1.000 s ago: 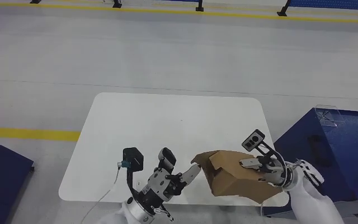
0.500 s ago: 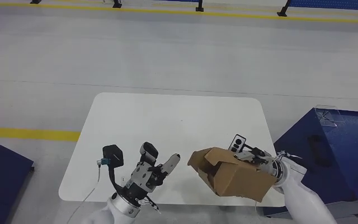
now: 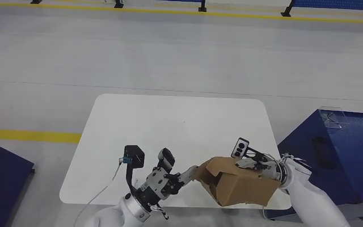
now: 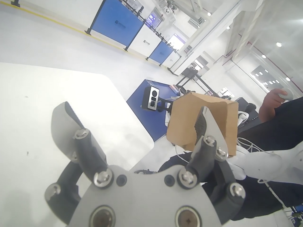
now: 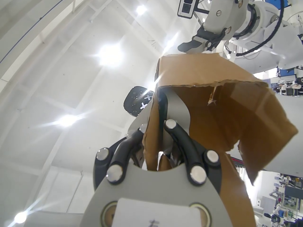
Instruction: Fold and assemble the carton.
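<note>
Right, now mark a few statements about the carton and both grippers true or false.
1. The right gripper is clamped on a wall of the carton. True.
2. The left gripper is shut. False: its fingers are spread open.
3. The carton lies flat at the middle of the table. False: it is opened up, at the table corner nearest the right gripper.
4. The carton's end facing the left gripper is open. True.

left gripper (image 3: 178, 165) wide apart, right gripper (image 5: 156, 105) tight on carton (image 3: 241, 184)
</note>
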